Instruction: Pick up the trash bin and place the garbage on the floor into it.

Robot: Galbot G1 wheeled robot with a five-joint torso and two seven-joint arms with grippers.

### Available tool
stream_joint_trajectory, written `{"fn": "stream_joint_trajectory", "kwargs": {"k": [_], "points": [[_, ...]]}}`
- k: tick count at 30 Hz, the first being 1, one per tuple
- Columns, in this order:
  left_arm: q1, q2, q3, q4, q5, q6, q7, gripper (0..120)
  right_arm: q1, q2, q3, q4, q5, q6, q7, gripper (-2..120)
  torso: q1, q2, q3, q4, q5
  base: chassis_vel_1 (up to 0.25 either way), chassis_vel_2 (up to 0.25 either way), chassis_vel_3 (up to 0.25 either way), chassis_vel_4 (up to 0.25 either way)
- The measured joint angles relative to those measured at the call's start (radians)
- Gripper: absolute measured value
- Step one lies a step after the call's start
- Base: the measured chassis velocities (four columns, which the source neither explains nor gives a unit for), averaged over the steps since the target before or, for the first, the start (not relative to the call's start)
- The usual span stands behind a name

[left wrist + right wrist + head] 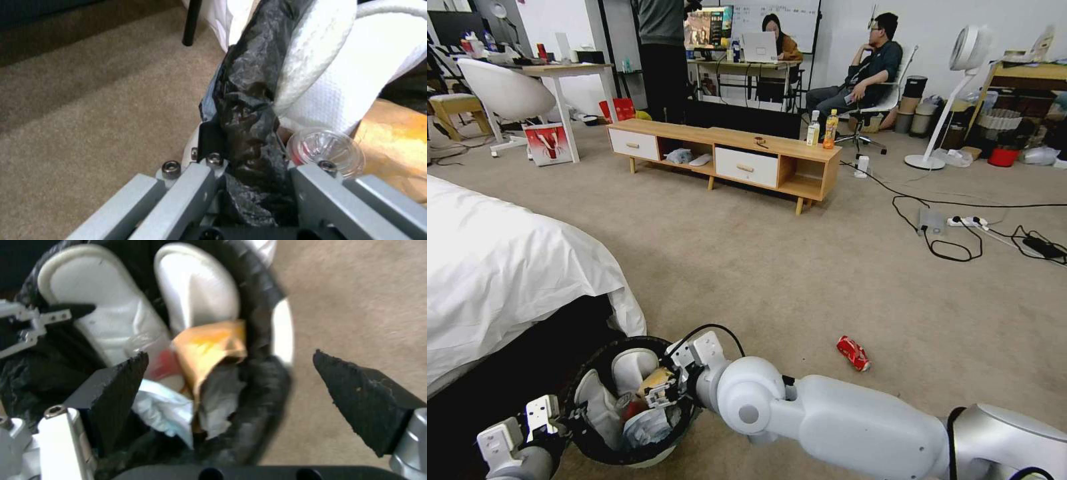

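The trash bin point(647, 341), white with a black bag over its rim, is at my lower left beside the bed. My left gripper point(554, 427) is shut on the bin's bagged rim point(249, 100). Inside lie white tissues point(195, 296), a brown paper bag point(209, 346) and a clear bottle point(327, 148). My right gripper point(236, 390) hangs open and empty above the bin's rim point(262, 300), one finger over the contents, the other over the carpet. A crushed red can point(854, 353) of garbage lies on the floor point(774, 280) to the right of the bin.
A bed with a white sheet point(500, 267) stands close on the left. A low wooden bench point(727, 157) with two upright bottles point(830, 129) stands ahead. Cables and a power strip point(967, 221) lie on the carpet at the right, near a white fan point(954, 87).
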Motion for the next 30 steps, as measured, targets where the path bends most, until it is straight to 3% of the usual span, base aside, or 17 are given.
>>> {"fn": "stream_joint_trajectory", "kwargs": {"k": [7,9,13,16,17,20,21,22,24,26,28,30], "points": [[0.002,0.007,-0.003,0.004,0.000,0.000,0.000,3,0.002,-0.101,0.086,0.086,0.016,-0.002,-0.004,93,0.000,0.000,0.000,-0.0001,0.0001,0.000,0.000,0.000,0.000],[0.007,0.013,-0.008,0.004,0.000,0.000,0.000,3,-0.035,-0.175,0.200,0.169,0.008,0.012,-0.039,93,0.000,0.000,0.000,0.0000,0.0002,0.000,0.000,0.000,0.000],[0.010,0.015,-0.011,0.000,0.000,0.000,-0.001,3,-0.076,-0.220,0.284,0.223,-0.020,0.051,-0.070,93,0.000,0.000,0.000,-0.0001,0.0002,0.000,0.000,0.000,0.000],[0.021,0.016,-0.018,-0.009,0.000,0.000,-0.002,3,-0.153,-0.288,0.382,0.248,-0.147,0.179,-0.152,93,0.000,0.000,0.000,-0.0002,0.0002,0.000,0.000,0.000,0.000],[0.021,0.016,-0.018,-0.009,0.000,0.000,-0.002,3,-0.153,-0.288,0.382,0.248,-0.147,0.179,-0.152,93,0.000,0.000,0.000,-0.0002,0.0002,0.000,0.000,0.000,0.000],[0.042,0.011,-0.037,-0.025,0.001,0.000,0.000,3,-0.235,-0.323,0.507,0.250,-0.294,0.317,-0.221,93,0.000,0.000,0.000,-0.0006,0.0000,0.000,0.000,0.000,0.000],[0.042,0.011,-0.037,-0.025,0.001,0.000,0.000,3,-0.235,-0.323,0.507,0.250,-0.294,0.317,-0.221,93,0.000,0.000,0.000,-0.0006,0.0000,0.000,0.000,0.000,0.000],[0.061,0.003,-0.054,-0.040,0.004,0.000,0.006,3,-0.260,-0.318,0.557,0.233,-0.374,0.383,-0.256,93,0.000,0.000,0.000,-0.0006,0.0000,0.000,0.000,0.000,0.000],[0.075,-0.006,-0.068,-0.052,0.005,0.000,0.009,3,-0.274,-0.309,0.586,0.215,-0.429,0.433,-0.280,93,0.000,0.000,0.000,-0.0004,0.0000,0.000,0.000,0.000,0.000],[0.103,-0.022,-0.097,-0.078,0.011,0.000,0.012,3,-0.327,-0.293,0.676,0.192,-0.515,0.527,-0.335,95,0.000,0.000,0.000,0.0013,0.0004,0.000,0.000,0.000,0.000],[0.107,-0.026,-0.101,-0.086,0.015,0.000,0.013,3,-0.371,-0.291,0.745,0.196,-0.550,0.562,-0.361,95,0.000,0.000,0.000,0.0015,-0.0001,0.000,0.000,0.000,0.000],[0.115,-0.036,-0.104,-0.096,0.024,0.000,0.015,3,-0.483,-0.288,0.864,0.213,-0.623,0.611,-0.399,96,0.000,0.000,0.000,-0.0010,0.0000,0.000,0.000,0.000,0.000]]}}
